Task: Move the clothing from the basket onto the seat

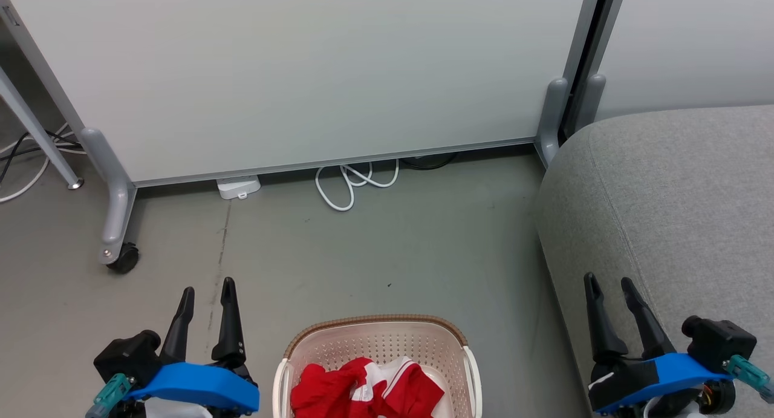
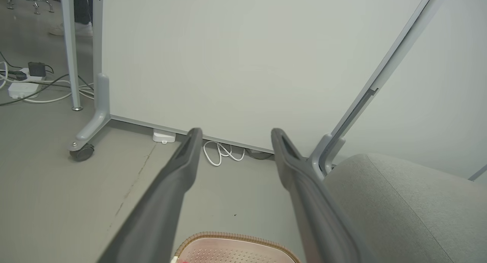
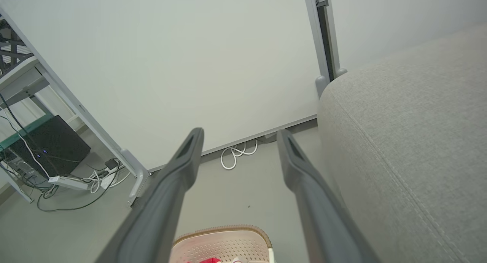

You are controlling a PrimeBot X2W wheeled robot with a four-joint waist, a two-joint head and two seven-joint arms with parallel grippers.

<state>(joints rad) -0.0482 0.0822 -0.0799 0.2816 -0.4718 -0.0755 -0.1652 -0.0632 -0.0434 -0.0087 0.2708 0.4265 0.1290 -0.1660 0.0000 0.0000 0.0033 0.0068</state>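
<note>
Left gripper (image 1: pixel 208 286) sits low on the left, its two dark fingers spread wide and empty. Right gripper (image 1: pixel 608 280) matches it low on the right, fingers apart too, showing against the rounded near edge of the seat (image 1: pixel 677 212). Between the two, on the floor (image 1: pixel 375 254), stands one basket (image 1: pixel 378 320), and the clothing (image 1: pixel 338 391) lies inside it, a red heap with white stripes. How many garments, can't tell. One seat, near the basket's right side, with a strip of floor between them. Open floor runs from the basket's far rim to the partition panel (image 1: pixel 314 73), with one white cable coil (image 1: pixel 354 182) at its foot and one castor (image 1: pixel 124 257) off to the left. Left wrist view adds a power strip (image 2: pixel 23 88) and a pale shoe (image 2: pixel 74 29) past the panel's edge. Right wrist view brings in a dark box (image 3: pixel 45 141) under a desk (image 3: pixel 19 76).
</note>
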